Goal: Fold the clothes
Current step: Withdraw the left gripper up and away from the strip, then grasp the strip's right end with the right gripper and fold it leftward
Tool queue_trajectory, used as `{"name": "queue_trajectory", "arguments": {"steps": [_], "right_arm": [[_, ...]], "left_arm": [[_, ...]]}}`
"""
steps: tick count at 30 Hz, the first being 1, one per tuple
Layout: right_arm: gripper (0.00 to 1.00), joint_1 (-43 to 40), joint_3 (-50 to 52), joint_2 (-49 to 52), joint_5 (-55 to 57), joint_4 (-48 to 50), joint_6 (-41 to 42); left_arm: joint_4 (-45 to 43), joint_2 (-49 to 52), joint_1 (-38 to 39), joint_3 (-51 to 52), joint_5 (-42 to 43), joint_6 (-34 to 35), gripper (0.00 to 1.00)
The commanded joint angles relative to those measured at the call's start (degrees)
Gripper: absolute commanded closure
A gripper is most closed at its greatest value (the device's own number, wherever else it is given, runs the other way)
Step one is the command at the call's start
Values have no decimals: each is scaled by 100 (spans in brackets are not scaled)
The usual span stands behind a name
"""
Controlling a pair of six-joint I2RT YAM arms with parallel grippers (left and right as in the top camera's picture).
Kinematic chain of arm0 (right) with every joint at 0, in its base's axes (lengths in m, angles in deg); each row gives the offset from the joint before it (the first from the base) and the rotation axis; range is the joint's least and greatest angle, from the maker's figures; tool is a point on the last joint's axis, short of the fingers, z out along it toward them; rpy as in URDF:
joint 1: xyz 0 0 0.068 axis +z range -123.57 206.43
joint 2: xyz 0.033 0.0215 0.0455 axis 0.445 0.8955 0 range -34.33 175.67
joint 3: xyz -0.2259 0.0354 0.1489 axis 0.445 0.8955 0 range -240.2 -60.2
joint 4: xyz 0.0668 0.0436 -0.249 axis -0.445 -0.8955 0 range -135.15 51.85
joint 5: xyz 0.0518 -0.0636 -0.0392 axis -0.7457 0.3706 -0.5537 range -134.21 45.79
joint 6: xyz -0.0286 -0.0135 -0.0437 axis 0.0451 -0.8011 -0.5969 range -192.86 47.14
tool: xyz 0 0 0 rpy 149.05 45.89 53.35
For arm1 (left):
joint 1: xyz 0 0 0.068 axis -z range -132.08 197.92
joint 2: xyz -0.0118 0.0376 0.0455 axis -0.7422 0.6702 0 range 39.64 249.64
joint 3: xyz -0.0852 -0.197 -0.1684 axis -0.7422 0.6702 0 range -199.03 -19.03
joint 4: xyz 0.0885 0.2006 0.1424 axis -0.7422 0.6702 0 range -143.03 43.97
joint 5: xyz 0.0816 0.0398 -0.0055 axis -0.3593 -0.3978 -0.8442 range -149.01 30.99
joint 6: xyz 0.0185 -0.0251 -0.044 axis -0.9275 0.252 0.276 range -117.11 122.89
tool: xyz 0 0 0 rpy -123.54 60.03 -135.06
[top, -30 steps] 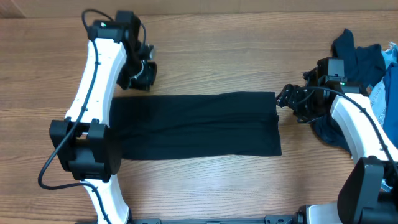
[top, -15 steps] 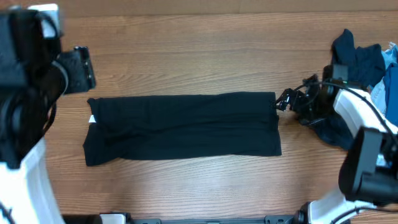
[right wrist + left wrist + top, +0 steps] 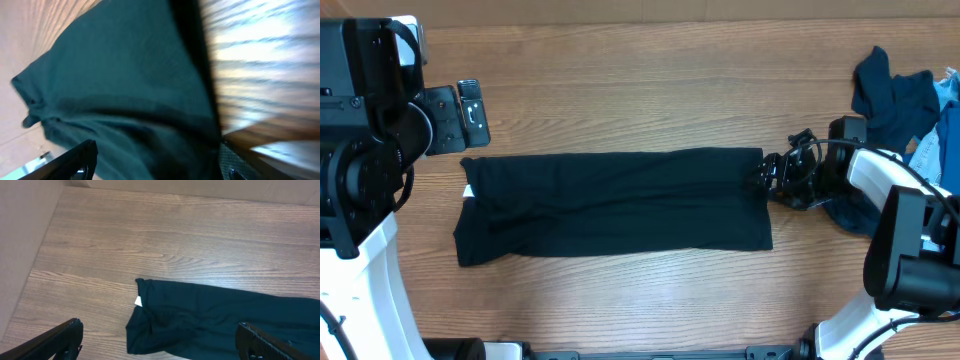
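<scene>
No legible text anywhere.

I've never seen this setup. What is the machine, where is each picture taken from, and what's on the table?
This is a robot with two arms, each ending in a two-finger hand. One picture looks down on the table; the other two come from cameras on the wrists, so fingers show at their bottom corners. A dark T-shirt, folded into a strip, lies on the table, a white tag at one end. A rumpled dark blue garment and pale blue denim sit at the edge. The left hand is open over the tag end, the right hand open at the other. Neither grips anything.
</scene>
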Motion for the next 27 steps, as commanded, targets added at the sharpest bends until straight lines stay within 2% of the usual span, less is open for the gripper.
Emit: {"name": "queue_trajectory", "arguments": {"steps": [1, 7, 9, 12, 18, 21, 24, 26, 27], "right_arm": [[18, 103, 588, 369, 487, 59, -98], [31, 103, 656, 367, 516, 146, -98], [32, 103, 656, 367, 772, 125, -98], [31, 105, 656, 367, 994, 111, -50], [20, 509, 684, 369, 955, 566, 59], [20, 647, 688, 369, 1038, 605, 122], [37, 647, 691, 369, 1137, 645, 308], [60, 605, 688, 367, 1340, 616, 442], [68, 590, 686, 365, 1340, 564, 444]], "left_arm": [[11, -15, -9, -11, -74, 37, 0], [11, -15, -9, -11, -74, 37, 0], [11, -15, -9, -11, -74, 37, 0], [11, -15, -9, -11, -74, 37, 0], [11, -15, -9, -11, -74, 37, 0], [11, -15, -9, -11, -74, 37, 0], [11, -15, -9, -11, -74, 37, 0], [11, -15, -9, -11, -74, 37, 0], [11, -15, -9, -11, -74, 37, 0]]}}
